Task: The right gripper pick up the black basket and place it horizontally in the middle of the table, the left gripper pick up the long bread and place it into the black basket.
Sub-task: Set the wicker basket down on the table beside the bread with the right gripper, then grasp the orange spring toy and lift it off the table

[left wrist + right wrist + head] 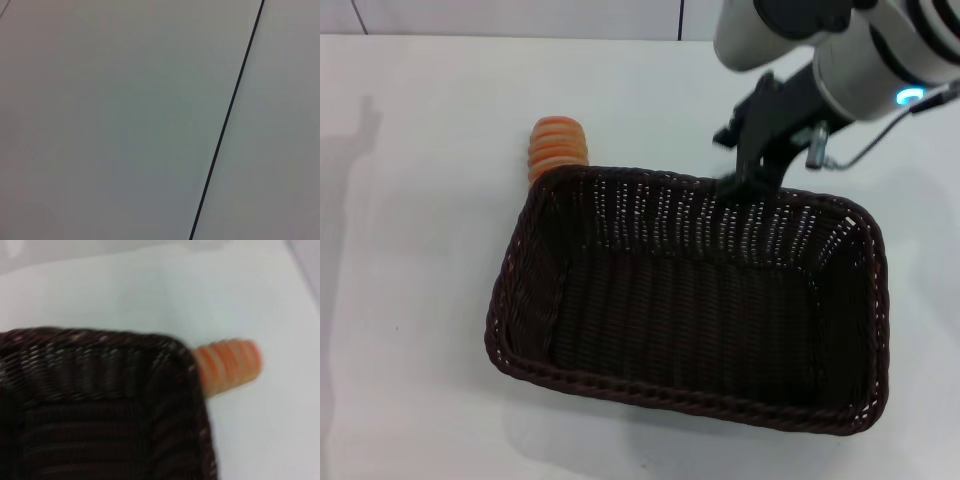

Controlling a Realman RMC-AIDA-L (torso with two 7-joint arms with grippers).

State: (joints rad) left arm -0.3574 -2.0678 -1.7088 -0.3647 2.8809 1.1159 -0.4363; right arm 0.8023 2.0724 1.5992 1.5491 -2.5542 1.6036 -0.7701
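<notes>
1. Black basket [695,330] sat open side up on the white table [410,300], a large rectangle of dark woven wicker with a braided rim and open-weave sides, its long axis running left to right, slightly skewed.
2. Above its far rim, the right gripper [745,183] moved free of the basket, opening.
3. Beyond the basket's far-left corner, the long bread [557,147] lay partly hidden, tan with orange stripes, its rounded end pointing away.
4. Left gripper was out of sight.
</notes>
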